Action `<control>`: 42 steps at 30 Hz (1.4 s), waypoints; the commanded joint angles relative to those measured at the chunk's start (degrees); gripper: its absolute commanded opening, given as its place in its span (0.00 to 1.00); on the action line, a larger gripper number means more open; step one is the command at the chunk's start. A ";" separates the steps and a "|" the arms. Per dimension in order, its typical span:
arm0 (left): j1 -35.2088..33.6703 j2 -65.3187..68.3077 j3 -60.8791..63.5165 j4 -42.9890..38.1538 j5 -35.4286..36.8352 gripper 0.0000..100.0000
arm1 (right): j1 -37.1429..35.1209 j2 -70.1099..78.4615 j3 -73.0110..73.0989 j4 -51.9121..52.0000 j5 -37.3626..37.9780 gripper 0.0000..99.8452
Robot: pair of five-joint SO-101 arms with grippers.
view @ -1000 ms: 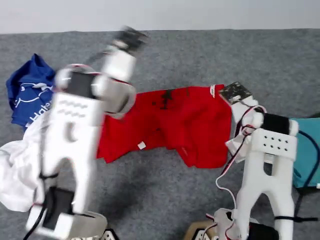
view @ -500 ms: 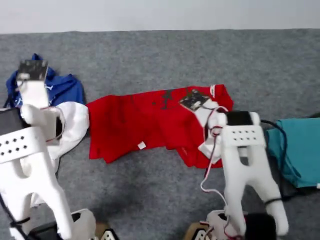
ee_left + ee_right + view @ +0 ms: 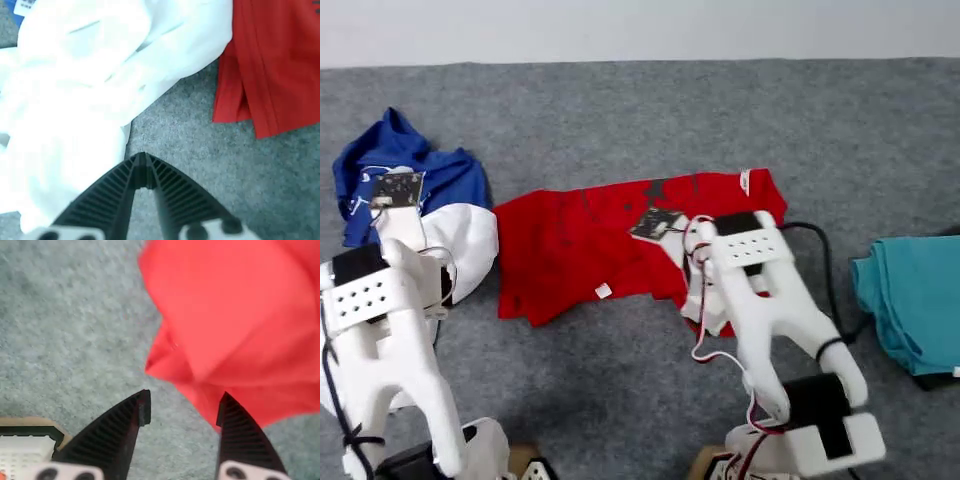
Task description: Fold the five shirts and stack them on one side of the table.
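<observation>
Red shirt (image 3: 590, 250): spread out at the centre of the high view on the grey table (image 3: 620, 110); small white tag (image 3: 604, 292) near its lower edge; white label (image 3: 745, 182) at its upper right; dark print (image 3: 655, 190) too small to read; blue shirt (image 3: 430, 170): bunched, upper left, white lettering partly hidden; white shirt (image 3: 470, 240): crumpled, just beside the red one; teal shirt (image 3: 910, 300): folded at the right edge; left gripper (image 3: 145, 167): fingers pressed together, over the table at the white shirt's edge; right gripper (image 3: 182, 407): fingers apart, above the red shirt's hem.
</observation>
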 commanded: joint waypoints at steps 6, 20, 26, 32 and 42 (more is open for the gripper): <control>-0.26 -1.76 0.57 -3.25 -0.35 0.00 | -4.79 8.31 -8.00 1.80 -0.53 0.23; -0.26 -1.76 0.75 -3.16 -0.35 0.00 | -4.88 22.99 -14.68 -0.04 -0.26 0.19; -0.18 -1.76 0.75 -2.90 -0.35 0.00 | -1.89 25.27 -19.60 1.71 -0.09 0.01; 2.11 -2.11 0.75 -2.81 -0.35 0.00 | 0.66 25.19 -24.26 8.22 3.34 0.01; 22.59 -1.05 1.36 -2.11 -0.35 0.01 | 5.32 25.19 -35.16 17.89 3.69 0.01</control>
